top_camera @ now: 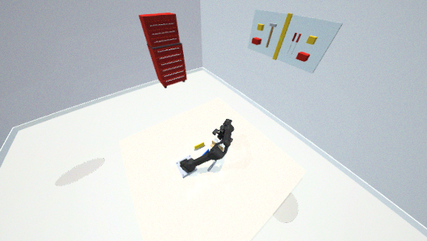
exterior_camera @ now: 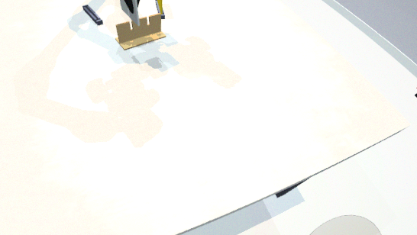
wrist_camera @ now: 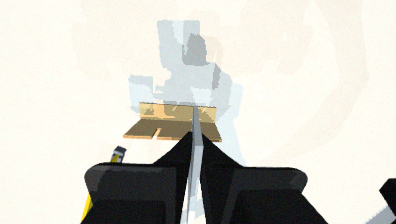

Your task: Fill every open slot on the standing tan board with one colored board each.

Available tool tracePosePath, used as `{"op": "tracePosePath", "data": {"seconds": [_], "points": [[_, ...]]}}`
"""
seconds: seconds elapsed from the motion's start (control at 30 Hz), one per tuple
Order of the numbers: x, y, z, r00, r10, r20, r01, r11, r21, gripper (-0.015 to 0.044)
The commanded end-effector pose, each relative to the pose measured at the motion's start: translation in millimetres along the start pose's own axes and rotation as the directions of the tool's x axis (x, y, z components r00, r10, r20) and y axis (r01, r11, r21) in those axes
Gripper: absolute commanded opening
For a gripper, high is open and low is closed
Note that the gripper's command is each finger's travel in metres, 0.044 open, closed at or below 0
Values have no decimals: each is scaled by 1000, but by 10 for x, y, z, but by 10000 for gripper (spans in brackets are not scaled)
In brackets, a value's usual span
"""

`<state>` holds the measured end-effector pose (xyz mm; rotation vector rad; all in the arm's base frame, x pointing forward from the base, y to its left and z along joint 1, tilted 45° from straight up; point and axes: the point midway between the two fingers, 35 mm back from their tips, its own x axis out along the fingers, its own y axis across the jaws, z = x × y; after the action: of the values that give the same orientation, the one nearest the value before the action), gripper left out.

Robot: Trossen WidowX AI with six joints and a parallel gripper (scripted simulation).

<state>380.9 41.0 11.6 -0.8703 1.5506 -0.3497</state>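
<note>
Gripper (top_camera: 216, 132) (wrist_camera: 194, 136) pinches upright grey notched board (exterior_camera: 130, 11) (wrist_camera: 198, 155) — crosswise over slotted tan board (exterior_camera: 140, 30) (wrist_camera: 175, 130), upper left of exterior view

Holder (exterior_camera: 92, 14) beside the standing board (exterior_camera: 139, 30).

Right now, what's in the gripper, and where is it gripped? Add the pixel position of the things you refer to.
The light gray board (exterior_camera: 130, 13) (wrist_camera: 197, 155), held edge-on between the fingertips. Which stretch of it they pinch can't be told exactly; one end sticks out past them over the tan board (exterior_camera: 139, 30) (wrist_camera: 175, 130).

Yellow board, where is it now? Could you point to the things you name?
In the exterior view, the yellow board (top_camera: 199, 145) (exterior_camera: 160, 5) (wrist_camera: 87, 211) is at the top edge, just behind the right end of the tan board (top_camera: 214, 144) (exterior_camera: 140, 31) (wrist_camera: 175, 129).
</note>
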Motion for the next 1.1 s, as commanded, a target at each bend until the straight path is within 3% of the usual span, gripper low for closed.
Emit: {"op": "tracePosePath", "data": {"seconds": [0.0, 1.07], "points": [[36, -2, -13, 1000, -5, -4, 5, 1000, -6, 0], [186, -4, -16, 1000, -6, -4, 6, 1000, -6, 0]]}}
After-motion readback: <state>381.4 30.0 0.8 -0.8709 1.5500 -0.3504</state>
